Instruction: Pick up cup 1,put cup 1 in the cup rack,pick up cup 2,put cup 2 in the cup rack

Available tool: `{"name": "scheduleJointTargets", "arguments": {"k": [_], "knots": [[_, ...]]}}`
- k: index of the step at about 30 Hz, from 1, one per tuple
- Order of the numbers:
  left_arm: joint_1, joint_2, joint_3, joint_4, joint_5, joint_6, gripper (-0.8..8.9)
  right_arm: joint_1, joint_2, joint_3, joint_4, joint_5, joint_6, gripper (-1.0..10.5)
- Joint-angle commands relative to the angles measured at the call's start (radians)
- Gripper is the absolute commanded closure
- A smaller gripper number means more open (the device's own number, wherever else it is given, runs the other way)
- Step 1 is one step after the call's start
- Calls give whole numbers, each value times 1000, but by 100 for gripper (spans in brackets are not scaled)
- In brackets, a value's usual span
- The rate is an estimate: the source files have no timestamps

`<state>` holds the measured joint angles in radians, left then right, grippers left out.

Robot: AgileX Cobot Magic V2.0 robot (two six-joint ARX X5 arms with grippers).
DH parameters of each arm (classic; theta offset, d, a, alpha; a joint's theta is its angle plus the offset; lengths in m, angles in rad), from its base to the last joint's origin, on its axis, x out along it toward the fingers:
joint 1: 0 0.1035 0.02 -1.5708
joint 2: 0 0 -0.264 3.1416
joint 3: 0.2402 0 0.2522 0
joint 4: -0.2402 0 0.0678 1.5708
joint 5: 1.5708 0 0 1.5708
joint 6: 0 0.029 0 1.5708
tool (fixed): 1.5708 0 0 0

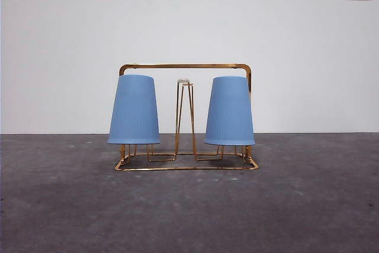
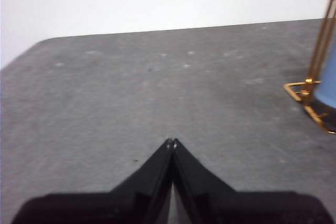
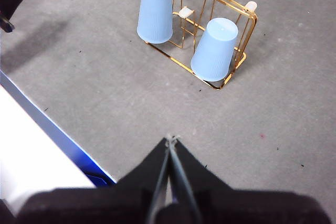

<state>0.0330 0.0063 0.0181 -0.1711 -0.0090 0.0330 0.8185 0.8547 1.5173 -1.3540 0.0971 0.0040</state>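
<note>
1. The rack (image 1: pixel 185 66) stands mid-table (image 1: pixel 189 217).
2. Both blue cups, one (image 1: pixel 134 109) and the other (image 1: pixel 230 111), sit upturned on its prongs; the task looks finished.
3. The left gripper (image 2: pixel 171 141) and right gripper (image 3: pixel 171 139) are pressed together, empty, well apart from it; nothing more seems needed.

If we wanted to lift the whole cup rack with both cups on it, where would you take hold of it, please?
Probably the top bar of the cup rack, at its middle and from above. It spans level between the two upturned cups, with a free gap there, and the middle should keep the load balanced. The lower wires sit crowded under the cups.
</note>
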Motion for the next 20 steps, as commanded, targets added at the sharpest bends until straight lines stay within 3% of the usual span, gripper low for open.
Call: {"name": "scheduleJointTargets", "arguments": {"k": [1,20], "knots": [[3,-2,-11,5,26,-11,817,0,1,-7,-23,0,8,946],[5,5,-11,6,24,-11,817,0,6,-7,-23,1,6,946]]}}
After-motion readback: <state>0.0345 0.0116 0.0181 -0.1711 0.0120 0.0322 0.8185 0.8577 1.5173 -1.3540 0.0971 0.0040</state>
